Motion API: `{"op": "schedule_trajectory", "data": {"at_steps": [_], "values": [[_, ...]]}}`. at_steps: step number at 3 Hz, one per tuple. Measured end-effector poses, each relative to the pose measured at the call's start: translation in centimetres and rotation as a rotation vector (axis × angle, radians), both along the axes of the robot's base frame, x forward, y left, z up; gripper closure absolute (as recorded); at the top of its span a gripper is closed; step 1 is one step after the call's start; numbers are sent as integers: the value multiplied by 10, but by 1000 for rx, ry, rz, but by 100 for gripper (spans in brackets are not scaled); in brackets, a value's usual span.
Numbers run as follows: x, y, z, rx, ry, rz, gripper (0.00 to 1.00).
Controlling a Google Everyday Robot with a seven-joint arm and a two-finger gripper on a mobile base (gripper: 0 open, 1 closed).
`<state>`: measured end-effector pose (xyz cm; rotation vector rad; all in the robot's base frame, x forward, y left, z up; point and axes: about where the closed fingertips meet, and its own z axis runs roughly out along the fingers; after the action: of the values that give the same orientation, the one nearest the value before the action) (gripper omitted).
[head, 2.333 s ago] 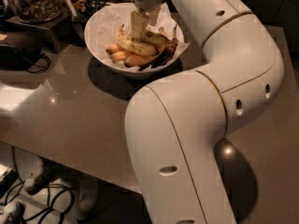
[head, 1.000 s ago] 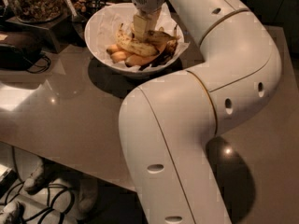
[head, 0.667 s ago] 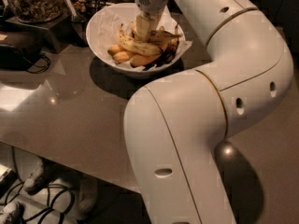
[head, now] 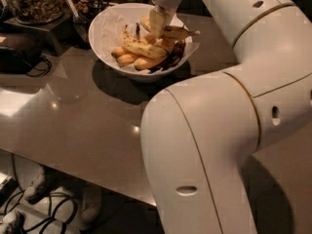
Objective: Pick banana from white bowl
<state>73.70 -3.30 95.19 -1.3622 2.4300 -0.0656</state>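
The white arm's gripper [head: 157,26] hangs over the deep white paper-lined bowl [head: 105,30] on the grey surface [head: 73,121]. Its jaws are narrow, pinching the brown-speckled overripe yellow banana [head: 179,32], which sticks out sideways from them. Stubby orange-yellow bananas [head: 127,58] lie below them.

1. The gripper [head: 157,23] reaches down from the top edge into the white bowl [head: 100,40], right against the banana [head: 179,32].
2. That banana is dull yellow with brown mottling, and its tip points over the bowl's right rim.
3. A brighter yellow banana [head: 141,47] and short stubby bananas [head: 127,58] lie lower, beside a nearly black piece [head: 169,60].
4. The white robot arm [head: 219,130] fills the right foreground above the glossy table [head: 73,121].
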Motion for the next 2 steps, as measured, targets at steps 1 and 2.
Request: {"op": "schedule_trajectory", "data": {"at_steps": [1, 2], "values": [[-13, -8, 24, 44, -44, 22, 100], [-16, -9, 30, 52, -54, 25, 100]]}}
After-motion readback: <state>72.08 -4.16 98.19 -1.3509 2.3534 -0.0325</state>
